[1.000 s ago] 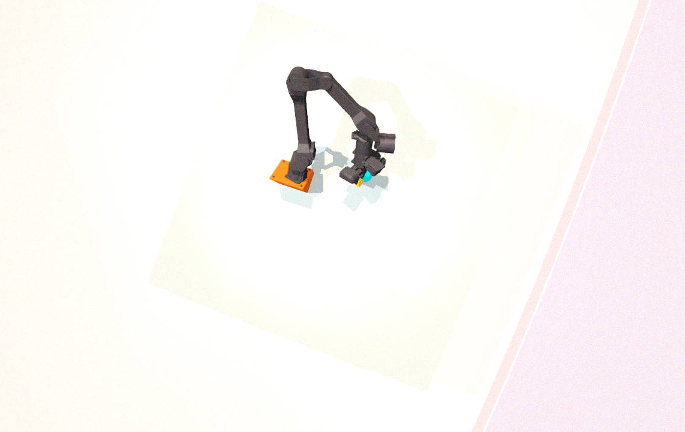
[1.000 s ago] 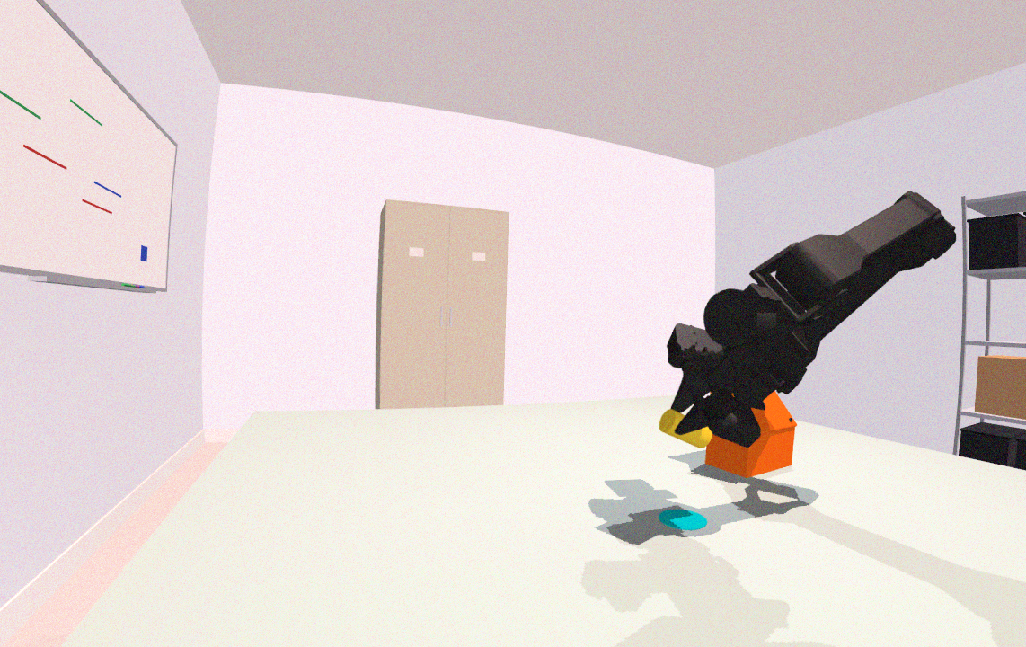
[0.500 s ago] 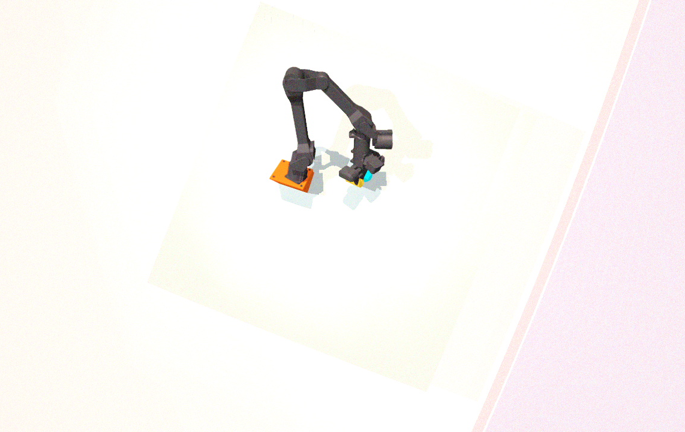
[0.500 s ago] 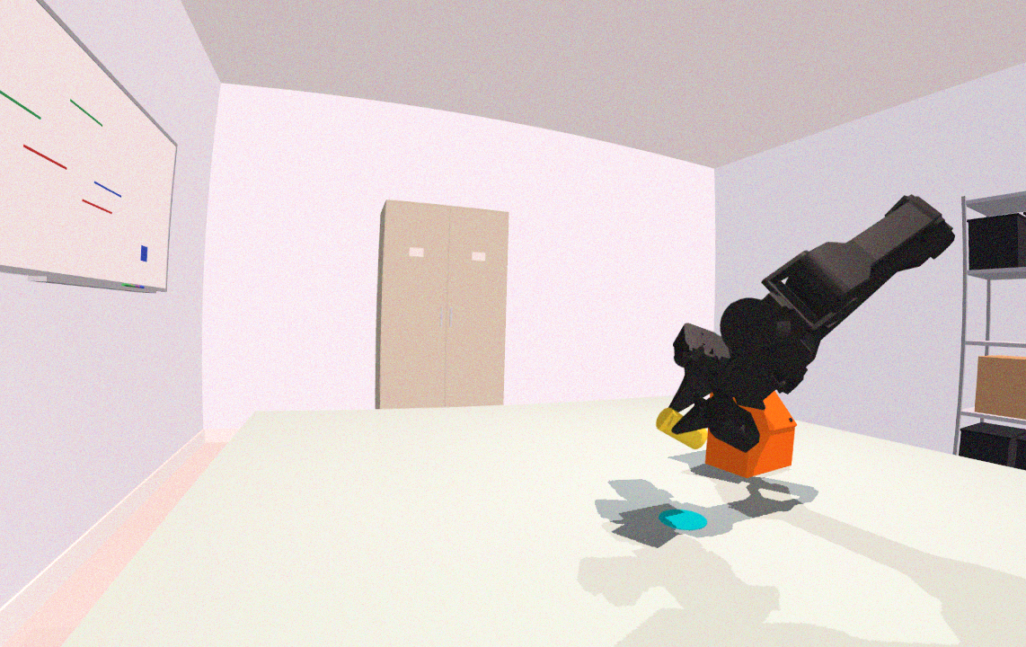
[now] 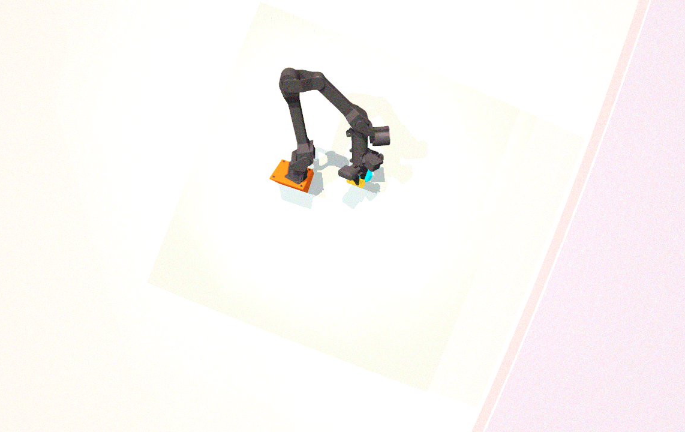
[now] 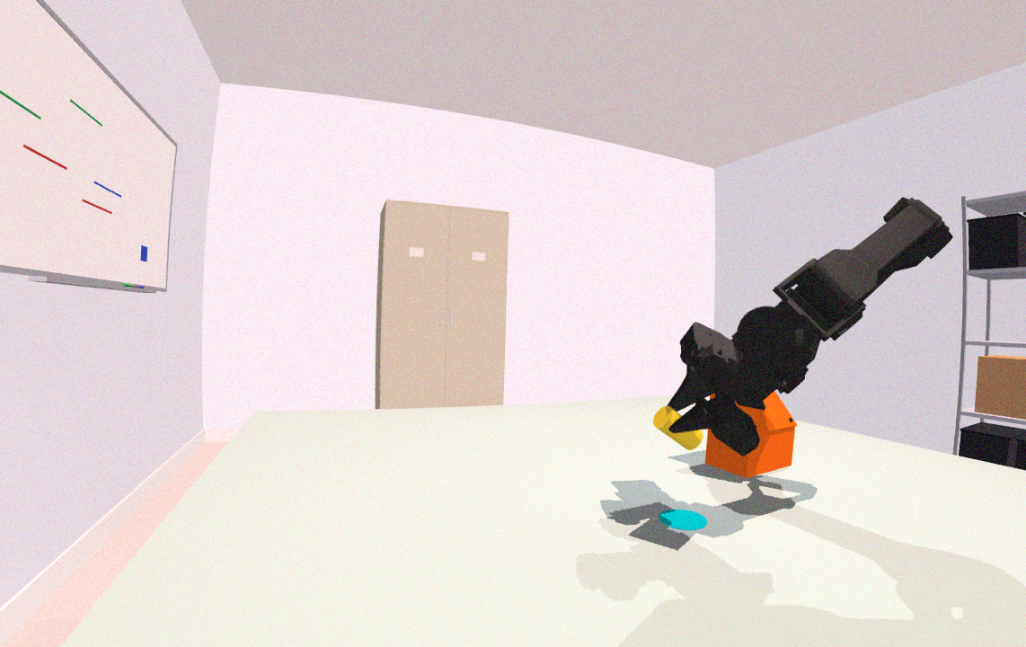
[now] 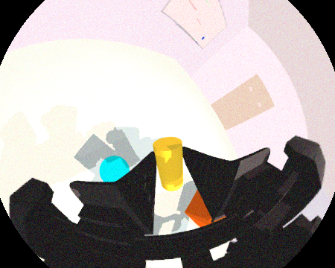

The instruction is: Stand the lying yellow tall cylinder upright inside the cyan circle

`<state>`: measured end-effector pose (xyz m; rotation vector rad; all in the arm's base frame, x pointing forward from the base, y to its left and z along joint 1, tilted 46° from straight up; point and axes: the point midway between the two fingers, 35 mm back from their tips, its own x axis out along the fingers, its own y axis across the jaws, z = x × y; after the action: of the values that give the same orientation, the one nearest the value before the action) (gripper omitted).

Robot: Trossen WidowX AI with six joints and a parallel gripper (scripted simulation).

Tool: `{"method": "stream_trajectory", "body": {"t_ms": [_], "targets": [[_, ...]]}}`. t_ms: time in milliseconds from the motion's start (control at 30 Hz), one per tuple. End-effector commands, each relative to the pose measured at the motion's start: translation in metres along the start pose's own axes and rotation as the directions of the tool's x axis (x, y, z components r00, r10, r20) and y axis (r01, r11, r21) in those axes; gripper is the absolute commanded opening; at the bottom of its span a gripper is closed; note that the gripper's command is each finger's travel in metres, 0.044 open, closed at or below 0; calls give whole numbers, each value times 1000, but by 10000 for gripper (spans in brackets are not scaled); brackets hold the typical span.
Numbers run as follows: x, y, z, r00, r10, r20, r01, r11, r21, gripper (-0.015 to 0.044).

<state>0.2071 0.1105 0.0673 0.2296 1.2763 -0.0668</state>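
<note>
Top view: the gripper (image 5: 357, 176) is seen closed on the yellow cylinder (image 5: 356, 182), with the cyan circle (image 5: 369, 174) just beside and partly hidden under the wrist; the orange base (image 5: 291, 175) sits well apart to the left. Exterior view: the cylinder (image 6: 678, 428) is carried clear above the table (image 6: 388, 523), tilted and not yet upright, held across its body between the fingers; the circle (image 6: 681, 519) lies on the table below and toward the camera, inside the arm's shadow. Wrist view: the cylinder (image 7: 169, 163) is pinched above its middle between the two dark fingers, only a short end sticking out beyond them. The circle (image 7: 113, 169) is seen to the left of it. Handling, as a judgement: a rigid, smooth, probably light piece; slip or rotation in the jaws is likely if it is swung fast. A tall narrow body tips easily, so the end face should be seated flat before opening.
</note>
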Motion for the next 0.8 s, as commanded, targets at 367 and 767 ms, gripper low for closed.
{"method": "stream_trajectory", "body": {"t_ms": [367, 767], "targets": [[-2, 1, 2, 995, -5, 99, 3, 1000, 25, 105], [-4, 3, 4, 984, -5, 176, -3, 999, 48, 105]]}}
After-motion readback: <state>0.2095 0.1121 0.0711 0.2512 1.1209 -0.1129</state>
